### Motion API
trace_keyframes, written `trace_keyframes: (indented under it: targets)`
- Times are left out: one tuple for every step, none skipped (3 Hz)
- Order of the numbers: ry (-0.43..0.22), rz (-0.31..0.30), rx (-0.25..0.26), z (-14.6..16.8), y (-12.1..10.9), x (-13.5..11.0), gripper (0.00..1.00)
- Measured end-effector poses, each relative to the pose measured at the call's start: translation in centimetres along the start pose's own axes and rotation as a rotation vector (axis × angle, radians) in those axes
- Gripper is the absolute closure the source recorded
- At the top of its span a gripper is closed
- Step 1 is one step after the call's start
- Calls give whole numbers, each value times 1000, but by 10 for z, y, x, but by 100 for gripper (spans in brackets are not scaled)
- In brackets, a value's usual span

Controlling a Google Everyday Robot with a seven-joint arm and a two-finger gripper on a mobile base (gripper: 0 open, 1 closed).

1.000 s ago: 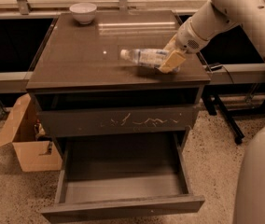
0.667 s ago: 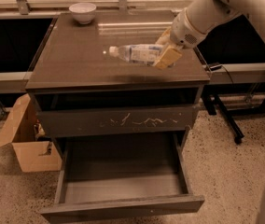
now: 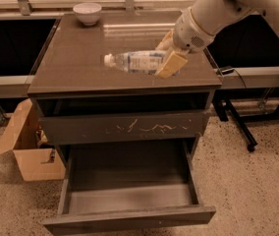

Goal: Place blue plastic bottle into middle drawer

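A speckled floor point(image 3: 257, 191) is seen spread far below the end effector point(image 3: 167, 54). A dark cabinet point(image 3: 125, 91) stands directly under it, and its tabletop point(image 3: 75, 58) stretches out beneath the end effector and mostly to its left. A white arm point(image 3: 213, 14) is brought in from the upper right and ends at the end effector, which is placed over the right part of the tabletop, near the right edge.

The middle drawer point(image 3: 129, 221) is found well below the end effector and slightly to its left. It is pulled wide open and its smooth grey inside is exposed. Between the drawer and the end effector, a shut drawer front point(image 3: 120, 128) marked with pale scratches is seen. A black frame point(image 3: 237, 127) on the floor is seen below and to the right. An open cardboard box point(image 3: 29, 151) is set on the floor far to the lower left.

The end effector is clenched on the blue plastic bottle point(image 3: 137, 62), which is gripped near its base between two tan fingers point(image 3: 171, 64). The bottle is held lying roughly level over the tabletop, and its white cap is pointed away to the left. A white bowl point(image 3: 87, 13) is left at the far left corner of the tabletop, well apart from the end effector.
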State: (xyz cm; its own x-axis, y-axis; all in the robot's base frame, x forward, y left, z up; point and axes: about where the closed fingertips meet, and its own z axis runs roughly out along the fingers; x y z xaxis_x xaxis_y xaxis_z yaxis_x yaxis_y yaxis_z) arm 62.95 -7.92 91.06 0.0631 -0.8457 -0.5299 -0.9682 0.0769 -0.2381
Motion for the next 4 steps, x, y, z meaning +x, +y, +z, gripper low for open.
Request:
trace_keyframes:
  targets:
    - [-3, -16, -60, 20, 28, 13, 100]
    - [-42, 14, -122, 50, 92, 36, 100]
    - [-35, 61, -212, 87, 152, 63, 100]
    - [-35, 61, -212, 87, 152, 63, 100]
